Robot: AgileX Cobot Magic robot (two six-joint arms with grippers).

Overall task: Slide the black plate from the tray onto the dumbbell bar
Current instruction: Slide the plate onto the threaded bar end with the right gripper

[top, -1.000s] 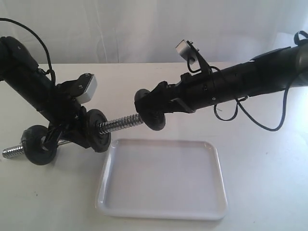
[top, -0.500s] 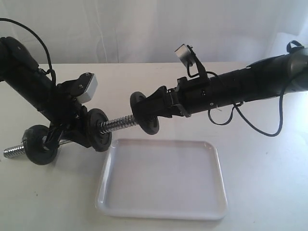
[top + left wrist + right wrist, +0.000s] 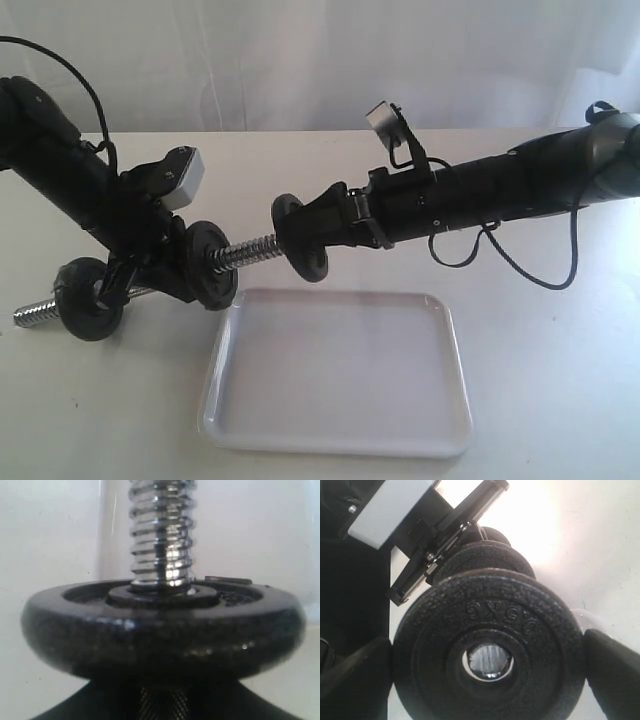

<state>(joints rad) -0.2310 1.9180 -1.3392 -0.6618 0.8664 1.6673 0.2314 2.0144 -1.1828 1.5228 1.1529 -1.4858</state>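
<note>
My right gripper (image 3: 302, 240) is shut on the black plate (image 3: 298, 238), held on edge above the table. In the right wrist view the fingers (image 3: 615, 675) clamp the black plate (image 3: 487, 645) by its rim, and the bar's flat end (image 3: 487, 661) shows inside its hole. The dumbbell bar (image 3: 245, 254) slopes up to the right, and its threaded tip meets the plate. My left gripper (image 3: 150, 272) is shut on the bar's middle between two other black discs (image 3: 210, 266) (image 3: 88, 300). The left wrist view shows one disc (image 3: 162, 625) and the thread (image 3: 161, 535). The white tray (image 3: 340, 296) lies below and holds nothing.
The bar's other threaded end (image 3: 35, 312) points down to the left near the table. Loose cable (image 3: 540, 262) hangs under the right arm. A white wall stands behind the white table (image 3: 560, 380).
My right gripper has carried the black plate a little to the left, onto the bar's tip. The left arm has shifted the bar slightly up and to the right.
</note>
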